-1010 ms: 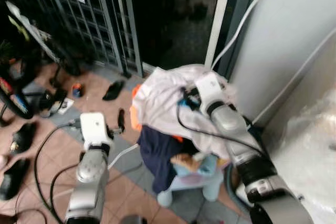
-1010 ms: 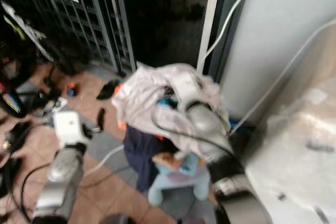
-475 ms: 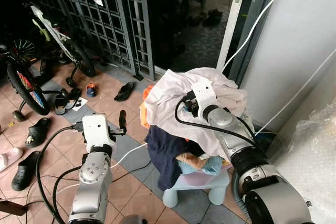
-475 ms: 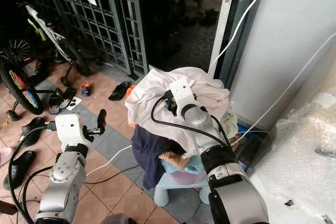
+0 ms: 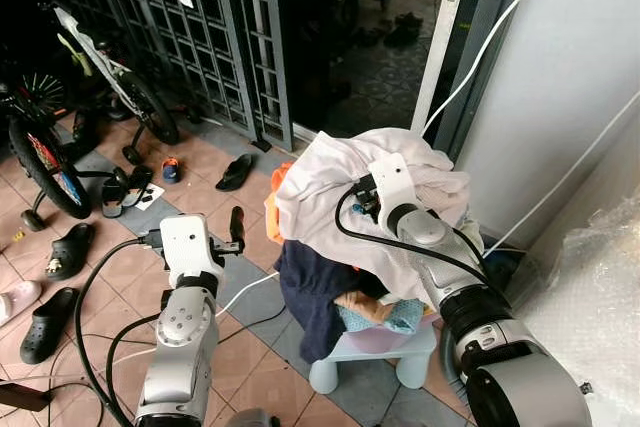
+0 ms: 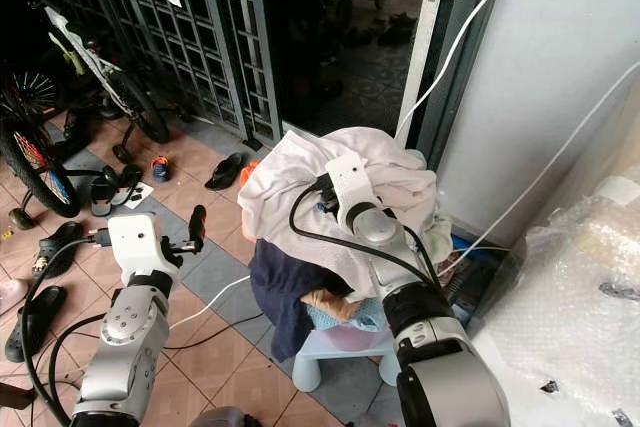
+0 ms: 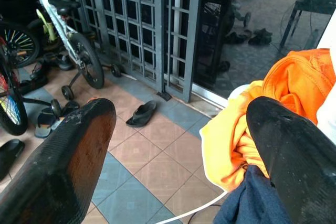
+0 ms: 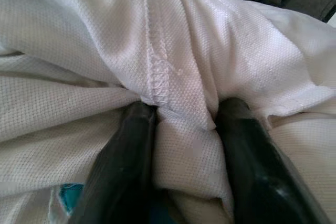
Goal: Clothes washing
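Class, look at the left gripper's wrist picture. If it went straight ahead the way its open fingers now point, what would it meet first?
Probably the tiled floor near the black sandal, just short of the metal grille gate. The left gripper is open and empty; the orange garment lies to one side of that line. Depth is uncertain.

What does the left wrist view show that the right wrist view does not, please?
Left wrist view alone: the left pincer open in the air, an orange garment above a navy one, a grille gate, a bicycle and a sandal on the tiled floor.

Right wrist view alone: the right pincer pinching a fold of white cloth, with a bit of teal beneath.

Shared: the laundry pile and a pair of black fingers.
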